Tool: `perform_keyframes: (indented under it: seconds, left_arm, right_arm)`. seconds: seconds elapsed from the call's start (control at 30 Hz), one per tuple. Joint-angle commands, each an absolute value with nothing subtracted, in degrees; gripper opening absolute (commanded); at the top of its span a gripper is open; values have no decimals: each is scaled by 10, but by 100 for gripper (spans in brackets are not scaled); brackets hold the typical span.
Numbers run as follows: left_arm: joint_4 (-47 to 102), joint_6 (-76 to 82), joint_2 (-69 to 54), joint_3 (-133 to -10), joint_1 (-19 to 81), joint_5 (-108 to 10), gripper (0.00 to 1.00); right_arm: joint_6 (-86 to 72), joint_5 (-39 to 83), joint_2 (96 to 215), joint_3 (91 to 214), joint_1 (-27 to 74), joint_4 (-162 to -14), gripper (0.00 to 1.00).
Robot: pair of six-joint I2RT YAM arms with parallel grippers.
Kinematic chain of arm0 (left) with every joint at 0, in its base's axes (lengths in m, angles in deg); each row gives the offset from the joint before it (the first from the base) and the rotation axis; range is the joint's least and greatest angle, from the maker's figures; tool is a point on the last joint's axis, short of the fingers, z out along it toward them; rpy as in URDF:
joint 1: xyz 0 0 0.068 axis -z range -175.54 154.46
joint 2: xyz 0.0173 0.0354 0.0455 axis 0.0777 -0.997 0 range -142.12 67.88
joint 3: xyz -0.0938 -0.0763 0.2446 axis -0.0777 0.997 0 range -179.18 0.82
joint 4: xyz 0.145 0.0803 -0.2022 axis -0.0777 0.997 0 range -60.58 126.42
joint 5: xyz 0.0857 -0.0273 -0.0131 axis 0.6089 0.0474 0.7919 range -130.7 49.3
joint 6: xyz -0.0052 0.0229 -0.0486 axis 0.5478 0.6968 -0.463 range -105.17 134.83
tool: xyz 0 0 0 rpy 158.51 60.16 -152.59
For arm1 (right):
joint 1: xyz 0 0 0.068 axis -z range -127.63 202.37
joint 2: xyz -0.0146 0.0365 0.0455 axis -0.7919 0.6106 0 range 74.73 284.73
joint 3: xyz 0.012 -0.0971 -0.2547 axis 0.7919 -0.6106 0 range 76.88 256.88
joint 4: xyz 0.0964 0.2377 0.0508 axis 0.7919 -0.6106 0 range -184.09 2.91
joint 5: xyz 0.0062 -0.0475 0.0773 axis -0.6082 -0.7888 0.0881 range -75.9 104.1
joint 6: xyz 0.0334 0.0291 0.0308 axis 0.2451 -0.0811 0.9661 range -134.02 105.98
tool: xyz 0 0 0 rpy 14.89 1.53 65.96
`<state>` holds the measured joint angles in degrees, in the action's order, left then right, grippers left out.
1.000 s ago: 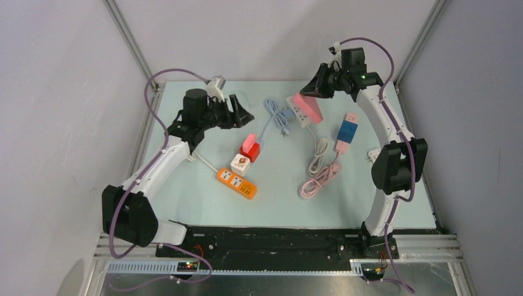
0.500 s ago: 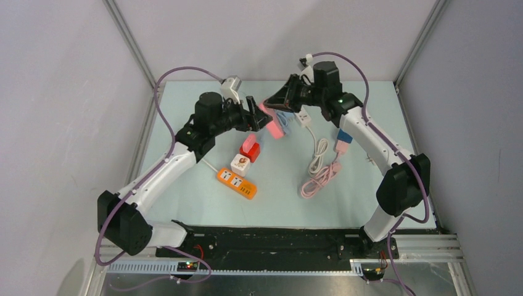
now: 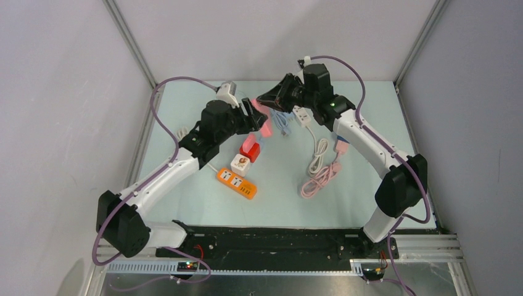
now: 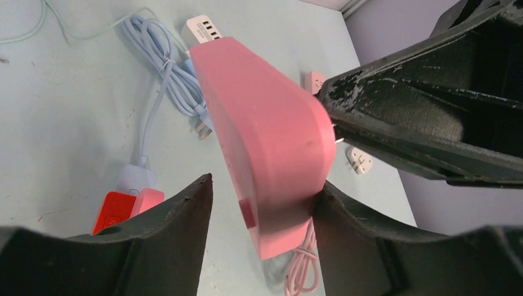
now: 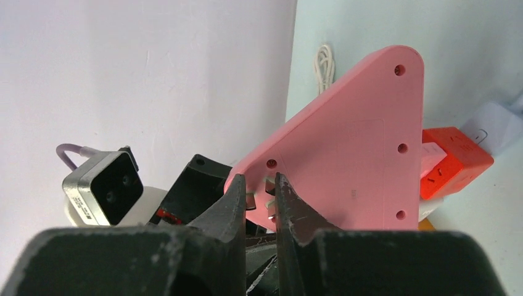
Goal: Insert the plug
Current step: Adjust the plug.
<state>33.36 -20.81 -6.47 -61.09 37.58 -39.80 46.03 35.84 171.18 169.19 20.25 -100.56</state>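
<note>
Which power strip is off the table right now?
The pink power strip, gripped by the right gripper; the orange strip and white strip lie on the table.

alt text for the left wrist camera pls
A pink power strip hangs above the table between the open fingers of the left gripper, its end pinched by the right gripper. Below lie a blue cable and a red adapter.

We record the power strip (image 4: 265, 135) as plain pink and the table (image 3: 370, 197) as pale blue-green. We note a red adapter (image 3: 250, 150), a white cube (image 3: 240, 163) with a small printed picture, an orange strip (image 3: 236, 183) with pale sockets, a light blue cable (image 4: 161, 83), a white cable (image 3: 317, 157) and a pink cable (image 3: 317, 182).
</note>
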Motion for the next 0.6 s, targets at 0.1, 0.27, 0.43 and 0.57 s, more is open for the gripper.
perform_keyframes:
  seconds: [0.1, 0.27, 0.43, 0.57]
  left_arm:
    - [309, -240, -88, -637, 384, -385, 59]
    - [308, -239, -101, -637, 390, -383, 35]
    - [308, -220, -95, -635, 390, -381, 1]
    - [308, -171, -81, -630, 389, -393, 0]
  right_arm:
    - [499, 304, 1714, 1785, 179, -1084, 19]
    - [515, 295, 1717, 1786, 174, -1093, 20]
    - [507, 284, 1712, 1788, 173, -1129, 72]
    - [449, 273, 1686, 1785, 188, -1151, 99]
